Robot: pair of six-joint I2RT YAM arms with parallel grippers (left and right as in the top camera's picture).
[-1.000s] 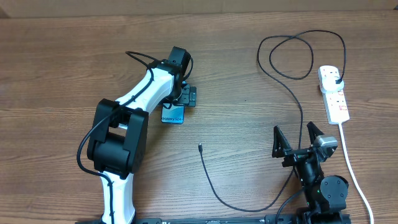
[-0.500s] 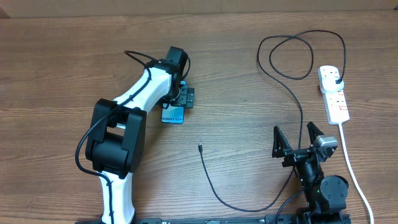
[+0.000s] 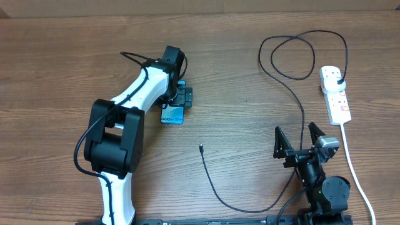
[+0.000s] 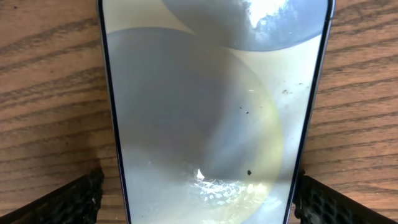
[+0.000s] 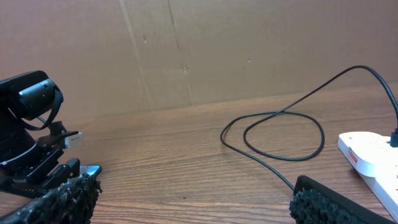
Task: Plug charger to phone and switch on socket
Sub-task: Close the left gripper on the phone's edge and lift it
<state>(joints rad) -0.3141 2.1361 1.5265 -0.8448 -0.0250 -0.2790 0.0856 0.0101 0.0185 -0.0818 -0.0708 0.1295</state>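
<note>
left gripper [image 4: 199, 200] astride phone [image 4: 214, 106], grip unclear | right gripper [image 3: 299, 141] spread, empty | charger tip [image 3: 200, 148] loose, off phone | socket [image 3: 335, 94] switch pending

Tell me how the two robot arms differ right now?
The left arm reaches far over the table; the right arm sits folded near its base. The left end effector straddles the phone; the right end effector holds nothing. Both are open.

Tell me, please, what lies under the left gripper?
The phone lies screen-up on the wooden table under the left gripper, a finger at each side. Overhead, the gripper covers most of it.
</note>
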